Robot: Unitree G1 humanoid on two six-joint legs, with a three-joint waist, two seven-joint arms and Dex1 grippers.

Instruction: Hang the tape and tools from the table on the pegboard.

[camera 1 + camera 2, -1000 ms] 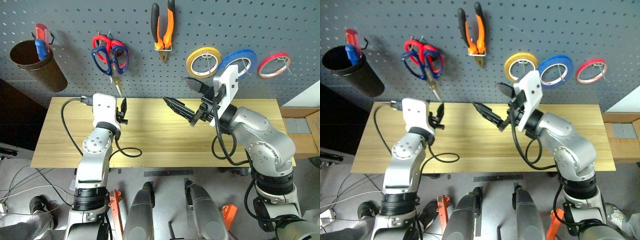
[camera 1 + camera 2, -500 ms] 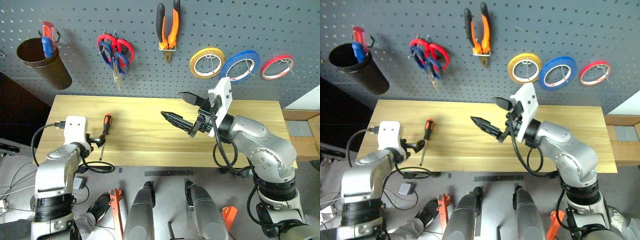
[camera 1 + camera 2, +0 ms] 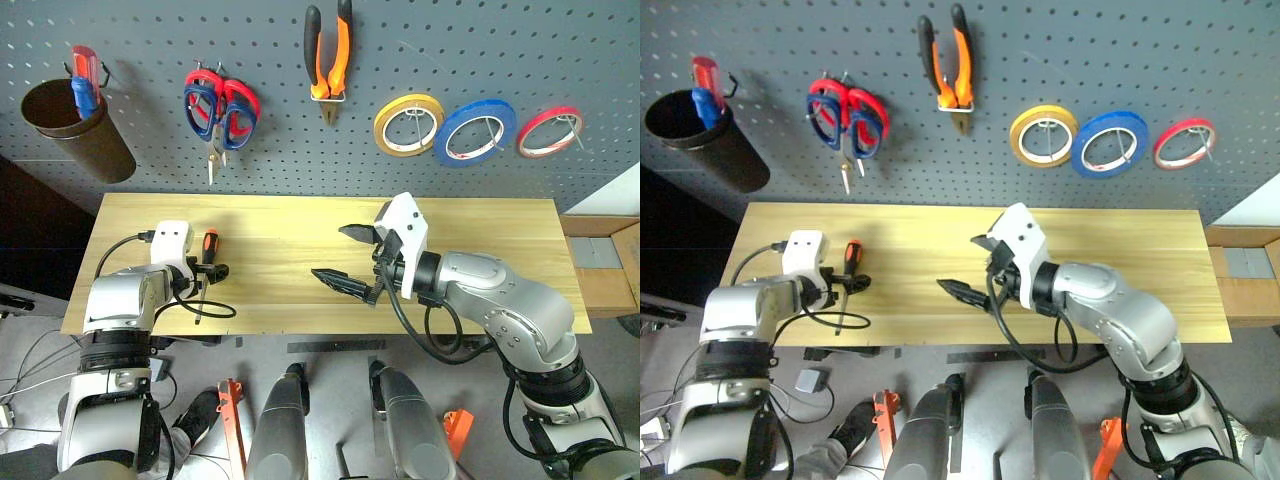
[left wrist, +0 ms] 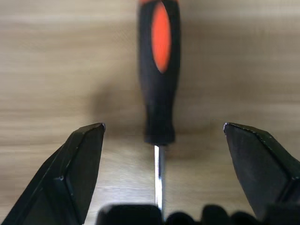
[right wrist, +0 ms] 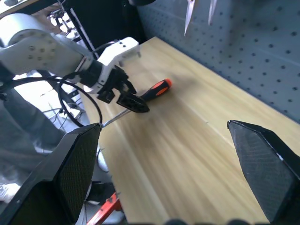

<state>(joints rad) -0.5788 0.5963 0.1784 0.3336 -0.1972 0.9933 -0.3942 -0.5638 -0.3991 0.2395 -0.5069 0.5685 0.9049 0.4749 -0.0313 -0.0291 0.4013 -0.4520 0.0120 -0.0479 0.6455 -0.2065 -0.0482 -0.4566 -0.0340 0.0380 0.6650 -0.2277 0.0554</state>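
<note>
The orange-and-black screwdriver (image 3: 210, 244) lies on the left end of the wooden table (image 3: 480, 225). My left gripper (image 4: 161, 136) is open and low over it, one finger on each side where the handle meets the shaft (image 4: 159, 168). Out over the table's middle, my right gripper (image 3: 340, 255) is open and holds nothing. On the pegboard (image 3: 500, 40) hang the dark-blue scissors (image 3: 201, 108), the orange-and-black pliers (image 3: 328, 60) and the blue tape (image 3: 475, 130).
Red scissors (image 3: 243, 97) hang overlapping the blue ones. A yellow roll (image 3: 408, 125) and a red roll (image 3: 548, 130) flank the blue tape. A brown bucket (image 3: 75, 125) holding a red-and-blue tool hangs at the far left. A cable trails from my left wrist across the table's front edge.
My left gripper came down from under the hanging scissors to the screwdriver and opened. My right gripper sank toward the table. The view shifted.
</note>
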